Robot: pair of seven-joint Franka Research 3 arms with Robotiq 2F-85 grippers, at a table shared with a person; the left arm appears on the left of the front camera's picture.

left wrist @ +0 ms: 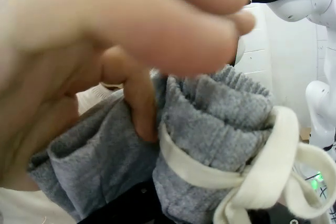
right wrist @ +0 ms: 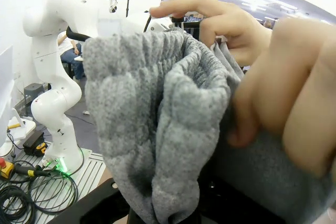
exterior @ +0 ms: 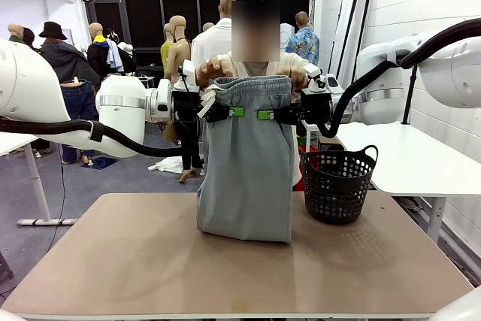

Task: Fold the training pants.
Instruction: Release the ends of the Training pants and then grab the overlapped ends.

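Hanging training pants (exterior: 246, 163) gripped by left pincer (exterior: 234, 112), right pincer (exterior: 264, 115); wrist views reveal drawstring (left wrist: 262, 177), fingers (right wrist: 273, 77).

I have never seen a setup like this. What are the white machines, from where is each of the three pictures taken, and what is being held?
The white machines are two robot arms. The front picture looks across a table at a person. The other two pictures come from cameras on each arm's wrist, very close to the cloth. Grey training pants hang upright, their lower end resting on the table. The left gripper and right gripper have jaws shut on the pants just below the waistband. The person's hands also grip the waistband from above. A white drawstring dangles by the left gripper. A black basket stands on the table beside the pants.
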